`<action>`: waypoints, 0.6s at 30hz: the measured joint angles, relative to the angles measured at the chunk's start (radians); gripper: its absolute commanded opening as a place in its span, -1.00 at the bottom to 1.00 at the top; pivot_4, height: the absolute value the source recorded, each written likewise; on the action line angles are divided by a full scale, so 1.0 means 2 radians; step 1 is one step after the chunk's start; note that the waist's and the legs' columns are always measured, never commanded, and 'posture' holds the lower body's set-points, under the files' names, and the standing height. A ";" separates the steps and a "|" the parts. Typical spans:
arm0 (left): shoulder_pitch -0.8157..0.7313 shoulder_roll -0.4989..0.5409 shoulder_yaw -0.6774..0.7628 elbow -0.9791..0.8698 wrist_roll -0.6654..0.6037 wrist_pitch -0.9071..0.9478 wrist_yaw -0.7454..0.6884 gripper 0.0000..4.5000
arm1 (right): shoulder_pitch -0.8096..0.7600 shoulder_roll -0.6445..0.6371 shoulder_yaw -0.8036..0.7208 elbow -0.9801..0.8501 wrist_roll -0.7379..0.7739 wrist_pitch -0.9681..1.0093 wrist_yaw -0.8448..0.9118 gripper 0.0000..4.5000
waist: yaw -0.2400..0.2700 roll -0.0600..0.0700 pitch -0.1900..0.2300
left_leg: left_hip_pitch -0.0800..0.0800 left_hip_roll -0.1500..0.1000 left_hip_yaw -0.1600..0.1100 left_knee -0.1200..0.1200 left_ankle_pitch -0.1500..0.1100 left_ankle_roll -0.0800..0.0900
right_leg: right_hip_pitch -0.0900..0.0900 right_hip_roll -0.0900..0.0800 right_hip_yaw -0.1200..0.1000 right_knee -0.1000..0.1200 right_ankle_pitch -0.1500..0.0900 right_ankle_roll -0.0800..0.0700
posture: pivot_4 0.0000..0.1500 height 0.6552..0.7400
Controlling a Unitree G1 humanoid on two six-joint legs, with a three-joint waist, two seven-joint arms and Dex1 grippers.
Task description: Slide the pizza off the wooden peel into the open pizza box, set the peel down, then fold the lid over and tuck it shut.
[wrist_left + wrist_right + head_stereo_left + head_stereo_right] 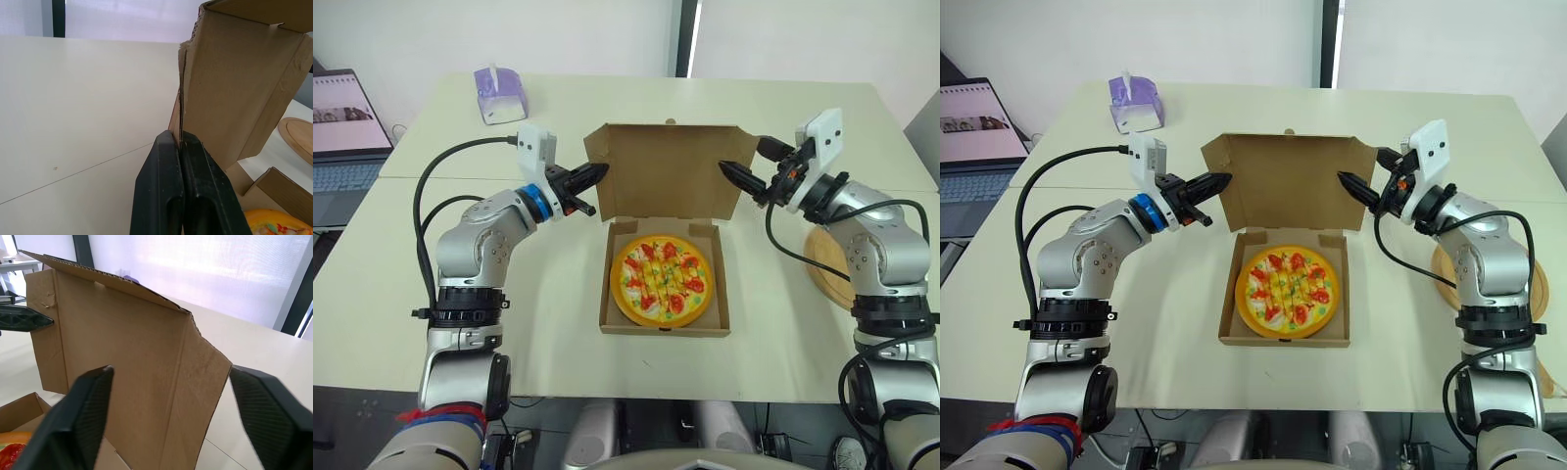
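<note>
Your left gripper (180, 142) is pinched tight on the left edge of the upright lid (666, 171). Your right gripper (171, 371) is spread wide, with the lid's right edge between its fingers. The pizza (663, 277) lies in the pizza box (606, 299), below both grippers. The peel (827, 264) rests on the table beside your right arm.

Left arm (480, 240), right arm (886, 240): silver-grey rounded shells, black joint bands. Blue ring (540, 201) at left wrist. White camera block (535, 147) at 12 o'clock on each wrist. Black cables (435, 176) loop off both. Fingers (161, 196) black, tapered.
</note>
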 measured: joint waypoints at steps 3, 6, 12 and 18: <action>0.000 0.000 0.000 0.001 0.000 -0.001 0.000 -1.00 | 0.000 0.000 0.000 -0.005 0.006 0.000 0.000 -0.26 | 0.000 0.000 0.000 | 0.000 0.000 0.000 0.000 0.000 0.000 | 0.000 0.000 0.000 0.000 0.000 0.000 | 1.00 1.00; 0.000 0.000 0.000 0.002 0.001 -0.003 -0.002 -1.00 | 0.000 0.000 0.000 -0.005 0.006 -0.001 -0.002 -0.76 | 0.000 0.000 0.000 | 0.000 0.000 0.000 0.000 0.000 0.000 | 0.000 0.000 0.000 0.000 0.000 0.000 | 1.00 1.00; 0.001 0.000 0.000 0.003 0.002 -0.007 -0.005 -0.82 | 0.000 0.001 0.000 -0.004 0.005 -0.003 -0.005 -1.00 | 0.000 0.000 0.000 | 0.000 0.000 0.000 0.000 0.000 0.000 | 0.000 0.000 0.000 0.000 0.000 0.000 | 1.00 1.00; 0.014 0.000 0.005 -0.012 -0.004 -0.008 -0.007 -0.06 | 0.000 0.006 0.000 -0.004 0.005 -0.004 -0.007 -1.00 | 0.000 0.000 0.000 | 0.000 0.000 0.000 0.000 0.000 0.000 | 0.000 0.000 0.000 0.000 0.000 0.000 | 1.00 1.00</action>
